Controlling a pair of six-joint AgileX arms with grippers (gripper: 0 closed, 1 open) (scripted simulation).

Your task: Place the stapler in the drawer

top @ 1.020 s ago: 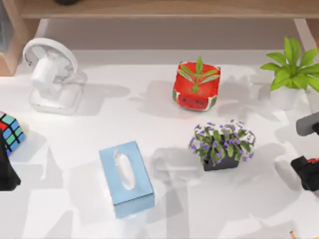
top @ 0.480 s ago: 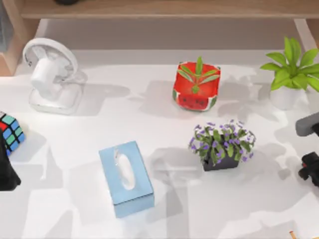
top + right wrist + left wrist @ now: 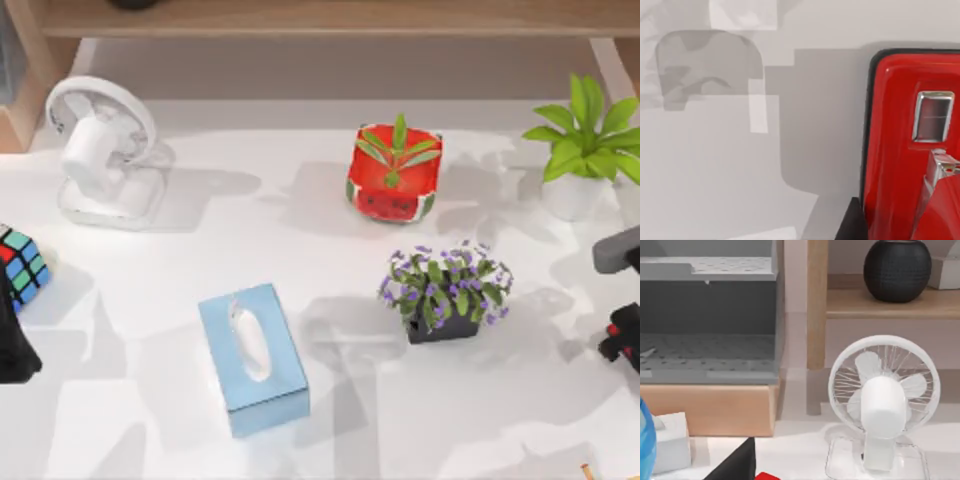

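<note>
One right pincer [image 3: 625,340] at the desk's [image 3: 330,420] right edge beside the stapler [image 3: 910,150], poised for pickup; finger state untellable

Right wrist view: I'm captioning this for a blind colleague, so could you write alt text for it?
A glossy red stapler with black trim and a small silver metal inset lies close under the camera, resting on the white table. Soft grey shadows fall across the table beside it.
</note>
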